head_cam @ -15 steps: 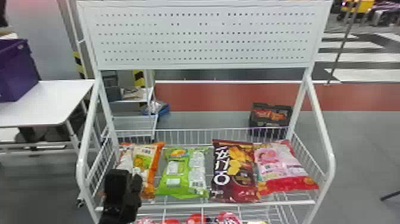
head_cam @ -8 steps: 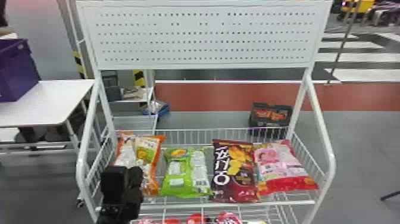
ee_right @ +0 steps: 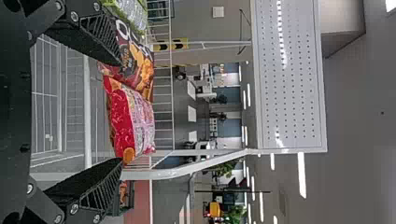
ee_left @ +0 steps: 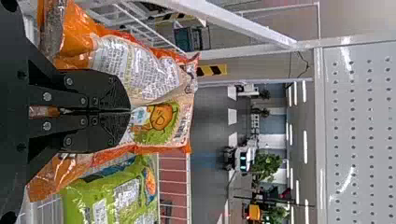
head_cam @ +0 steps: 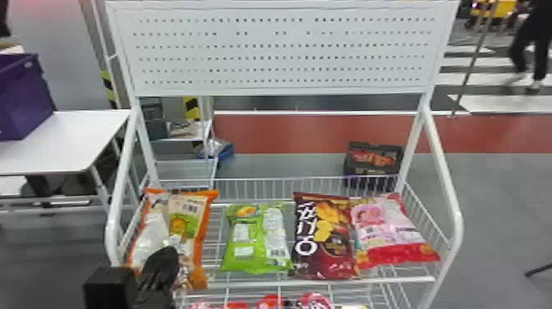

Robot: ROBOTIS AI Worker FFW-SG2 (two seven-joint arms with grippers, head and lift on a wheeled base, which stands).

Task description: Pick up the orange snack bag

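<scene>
Clamping the orange snack bag [head_cam: 189, 222] between closed fingers of the left gripper [head_cam: 167, 254] at the left end of the white wire shelf [head_cam: 246, 284], beside green [head_cam: 254, 263], maroon [head_cam: 324, 263] and pink-and-red bags [head_cam: 394, 252], and holding the right gripper's [ee_right: 121, 112] fingers wide apart in the right wrist view.

Got a white rack [head_cam: 451, 217] with an orange snack bag [head_cam: 187, 207], green bag [head_cam: 250, 257], dark red bag [head_cam: 304, 267] and pink bag [head_cam: 394, 232] lined up. Seeing the left gripper [head_cam: 165, 263] at the orange one's near end, plus a purple bin [head_cam: 24, 96] off left.
</scene>
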